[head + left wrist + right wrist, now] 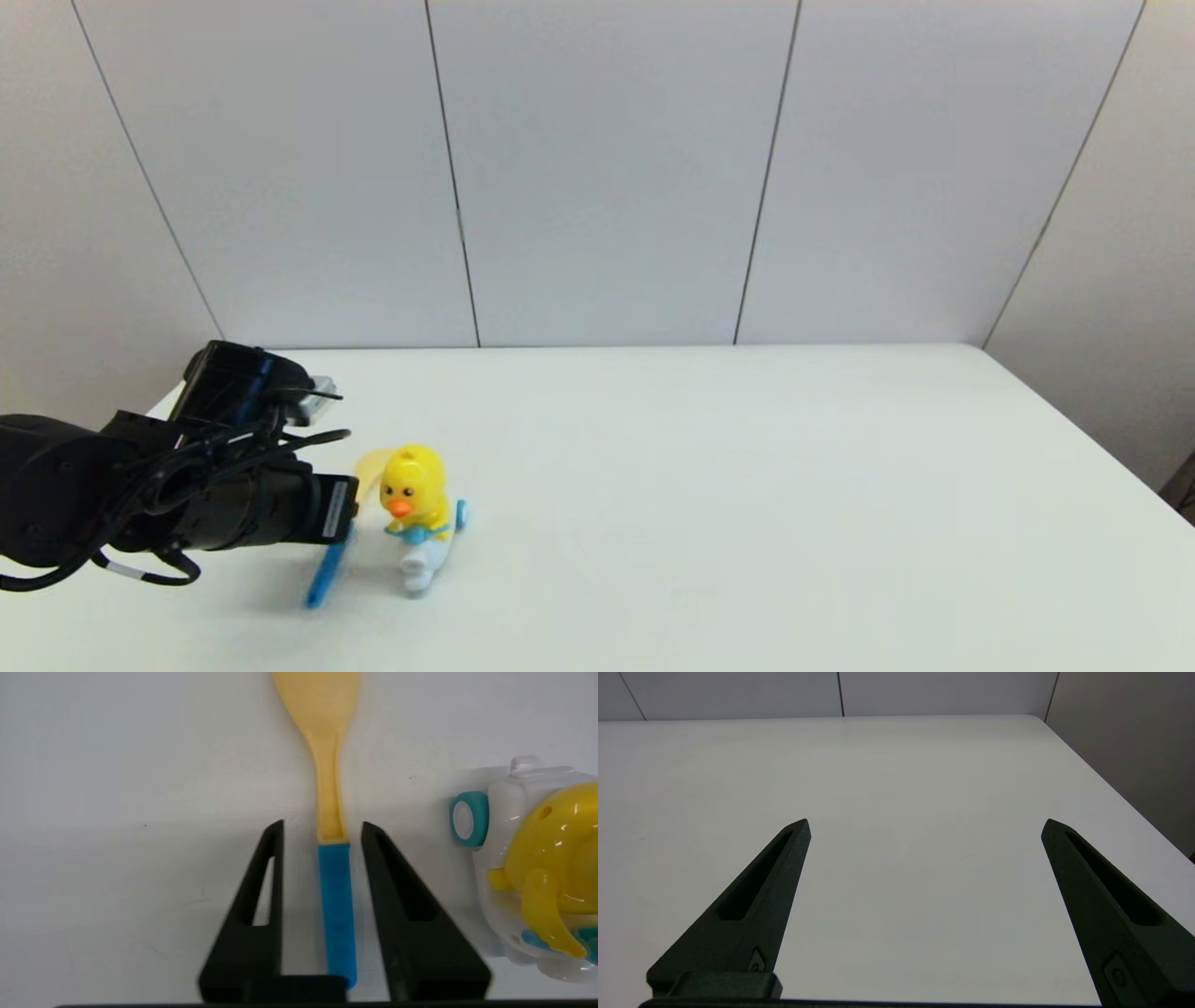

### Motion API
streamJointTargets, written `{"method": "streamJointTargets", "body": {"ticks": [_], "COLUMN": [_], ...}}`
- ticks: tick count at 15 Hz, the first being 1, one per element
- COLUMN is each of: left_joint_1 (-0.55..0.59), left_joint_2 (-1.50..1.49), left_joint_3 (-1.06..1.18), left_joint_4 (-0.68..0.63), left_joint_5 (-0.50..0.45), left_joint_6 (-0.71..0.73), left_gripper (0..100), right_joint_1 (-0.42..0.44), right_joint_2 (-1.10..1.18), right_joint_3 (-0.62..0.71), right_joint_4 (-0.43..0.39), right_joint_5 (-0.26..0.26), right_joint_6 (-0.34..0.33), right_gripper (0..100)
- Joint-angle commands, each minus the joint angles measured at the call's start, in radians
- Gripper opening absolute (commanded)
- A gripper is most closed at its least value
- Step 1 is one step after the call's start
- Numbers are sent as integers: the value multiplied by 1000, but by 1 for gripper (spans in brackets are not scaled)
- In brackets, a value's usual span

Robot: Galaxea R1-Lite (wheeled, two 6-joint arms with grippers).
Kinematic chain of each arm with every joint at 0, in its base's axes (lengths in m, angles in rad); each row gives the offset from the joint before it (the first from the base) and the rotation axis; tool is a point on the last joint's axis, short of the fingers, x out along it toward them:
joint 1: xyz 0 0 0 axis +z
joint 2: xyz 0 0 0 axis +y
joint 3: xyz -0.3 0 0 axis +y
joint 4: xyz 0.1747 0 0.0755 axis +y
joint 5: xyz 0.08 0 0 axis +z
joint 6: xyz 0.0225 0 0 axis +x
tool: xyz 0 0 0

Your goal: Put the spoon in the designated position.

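Note:
The spoon (334, 905) lies on the white table (709, 485), its pale yellow bowl (372, 467) pointing toward the far edge and its blue handle (327, 565) toward me. My left gripper (323, 826) straddles the blue handle, open, with a narrow gap on each side. In the head view my left arm (215, 495) covers the middle of the spoon. The designated position has no marking on the tabletop. My right gripper (924, 823) hovers wide open over bare table and holds nothing; it is out of the head view.
A yellow duck toy (415, 499) with an orange beak stands on a white and blue base right next to the spoon, close to my left gripper's inner finger. White wall panels rise behind the table.

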Motion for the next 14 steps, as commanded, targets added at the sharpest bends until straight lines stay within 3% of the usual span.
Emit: {"method": "streamJointTargets", "body": {"ticks": [1, 6, 12, 14], "left_joint_1": [12, 94, 115, 115], "left_joint_2": [5, -56, -295, -390], "left_joint_3": [-4, -27, -254, -255], "left_joint_4": [1, 27, 309, 314], "left_joint_5": [2, 8, 8, 6], "left_joint_6": [1, 19, 19, 29], "left_gripper": [100, 100, 100, 100], "right_joint_1": [0, 0, 0, 0], "right_joint_2": [2, 2, 2, 2], "right_joint_3": [2, 2, 2, 2], "right_joint_4": [0, 0, 0, 0], "right_joint_5": [0, 0, 0, 0], "right_joint_6": [0, 0, 0, 0], "right_gripper": [100, 100, 100, 100]}}
